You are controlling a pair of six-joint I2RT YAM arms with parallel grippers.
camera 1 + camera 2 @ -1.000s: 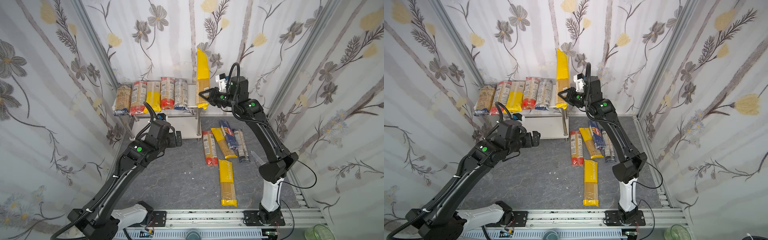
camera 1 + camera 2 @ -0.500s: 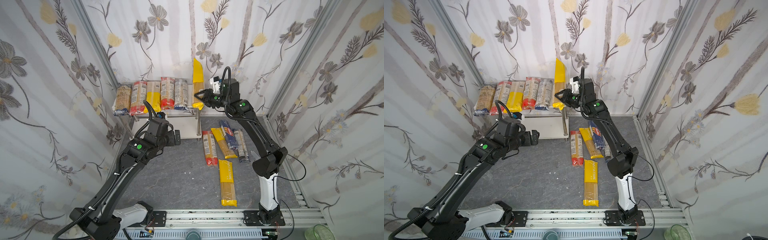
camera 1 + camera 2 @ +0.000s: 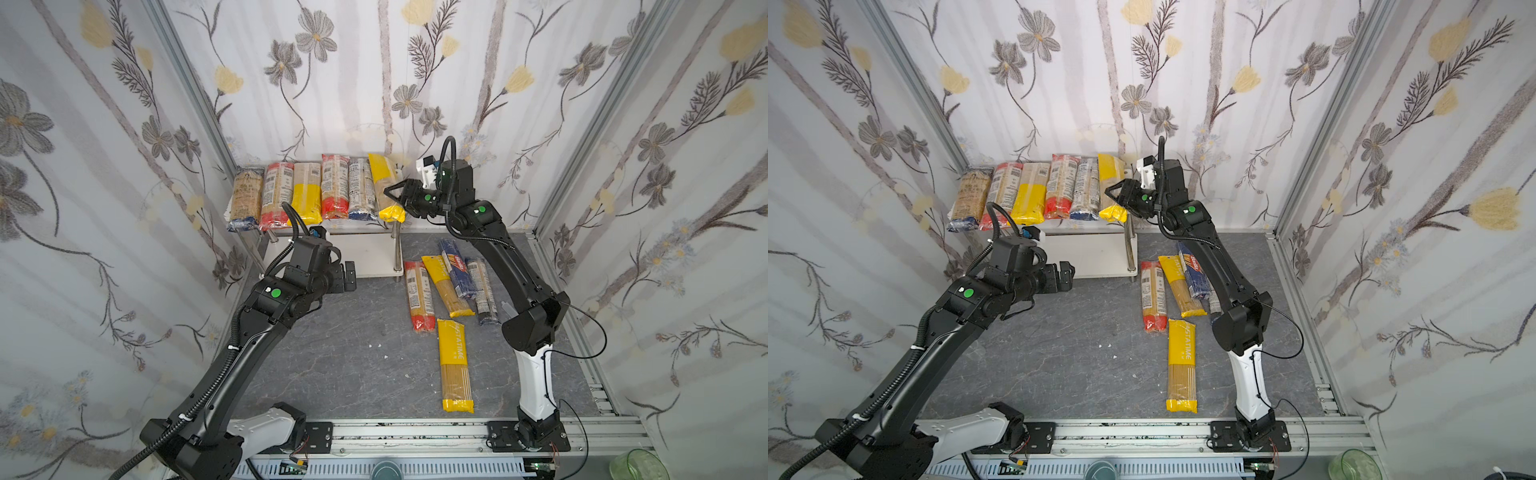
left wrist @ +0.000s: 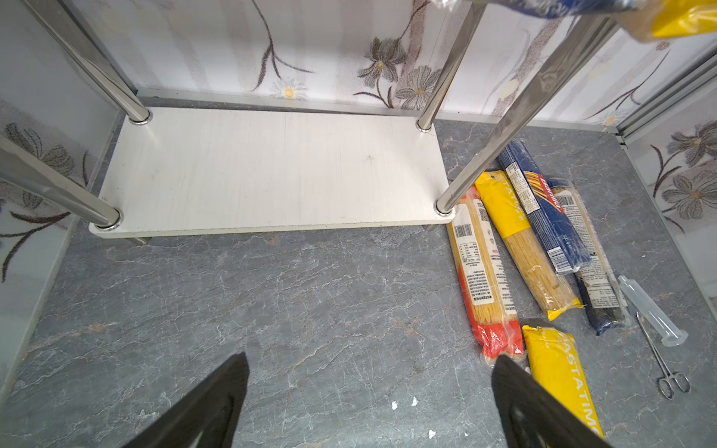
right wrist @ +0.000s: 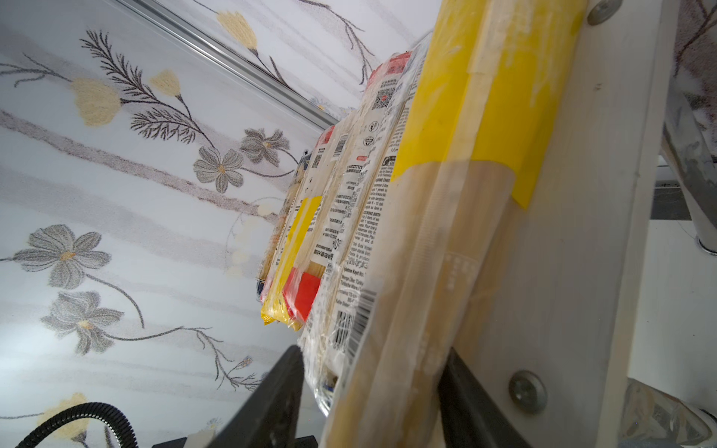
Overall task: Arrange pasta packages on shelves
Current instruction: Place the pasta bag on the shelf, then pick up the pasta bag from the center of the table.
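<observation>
- While reaching in level with the top board [image 5: 582, 252] of the two-tier rack [image 3: 374, 257], straddles a yellow-ended spaghetti packet [image 3: 379, 174] with the right claw [image 3: 392, 194].
- Keeps one finger on either side of it, set about as far apart as the packet is wide; cannot tell whether they are pressing it or just clear of it.
- Finds that packet lying on the top board, running front to back across the claw's tips, its near yellow end jutting past the front edge.
- Beyond the packet, on the side away from the right claw, sees a row of five more spaghetti packets [image 3: 334, 187] lying side by side, with red, yellow and dark blue ends.
- Below and behind the right claw, on the grey floor [image 3: 353, 353], shows four packets close together: a red-ended packet [image 3: 417, 291], a yellow-topped packet [image 3: 446, 286], a dark blue packet [image 3: 457, 270] and a clear dark-ended packet [image 3: 482, 291].
- Nearer that arm's base, shows a yellow "PASTA TIME" packet [image 3: 455, 365] lying alone.
- Holds the left claw [image 3: 349, 276] spread wide with nothing between its fingers, well above the floor and facing the rack's lower board; floor packets off to its right.
</observation>
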